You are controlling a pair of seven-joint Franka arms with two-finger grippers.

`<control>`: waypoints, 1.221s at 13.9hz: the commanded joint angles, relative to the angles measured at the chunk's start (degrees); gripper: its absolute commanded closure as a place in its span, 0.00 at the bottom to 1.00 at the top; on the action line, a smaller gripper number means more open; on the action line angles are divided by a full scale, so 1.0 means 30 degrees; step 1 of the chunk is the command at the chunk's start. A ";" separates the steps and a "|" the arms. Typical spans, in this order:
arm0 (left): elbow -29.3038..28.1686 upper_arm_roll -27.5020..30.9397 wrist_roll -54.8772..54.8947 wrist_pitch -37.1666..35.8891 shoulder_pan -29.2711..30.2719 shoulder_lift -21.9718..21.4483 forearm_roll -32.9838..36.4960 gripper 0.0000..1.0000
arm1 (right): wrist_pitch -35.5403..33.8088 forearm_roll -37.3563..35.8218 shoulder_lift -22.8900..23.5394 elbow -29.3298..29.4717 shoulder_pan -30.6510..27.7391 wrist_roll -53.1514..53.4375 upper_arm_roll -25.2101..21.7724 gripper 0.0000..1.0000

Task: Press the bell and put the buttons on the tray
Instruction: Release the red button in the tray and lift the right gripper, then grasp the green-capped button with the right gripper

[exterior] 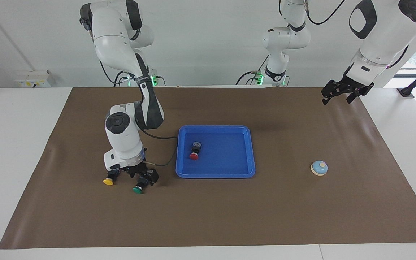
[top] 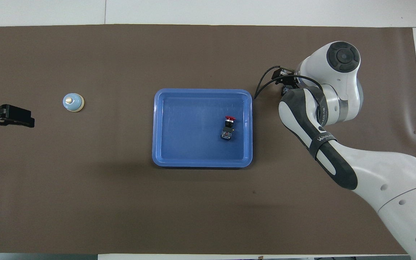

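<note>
R gripper low over green button, fingers apart, straddling its body; yellow button just beside. Red button in tray. Bell toward L arm's end. L gripper waits, apart, up over mat edge.

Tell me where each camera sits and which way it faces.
Facing view: high across the table, looking at the robots; both arms show, right gripper low by the green button.
Overhead view: high above the robots' end, looking down; right arm, left gripper.
Shared: tray, red button, bell, mirrored.
</note>
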 commanded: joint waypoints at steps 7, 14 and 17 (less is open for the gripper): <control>0.0130 0.0028 -0.0194 -0.0081 -0.0023 -0.0061 0.0129 0.00 | 0.0606 -0.0344 -0.0332 -0.0924 -0.0447 -0.0737 0.0206 1.00; 0.0130 0.0028 -0.0194 -0.0052 -0.0023 -0.0061 0.0129 0.00 | -0.6095 0.0766 -0.0536 0.3438 0.1451 0.0400 0.0470 1.00; 0.0130 0.0028 -0.0194 -0.0081 -0.0023 -0.0061 0.0129 0.00 | -0.7859 0.0858 -0.0829 0.4233 0.4230 0.2070 0.0441 1.00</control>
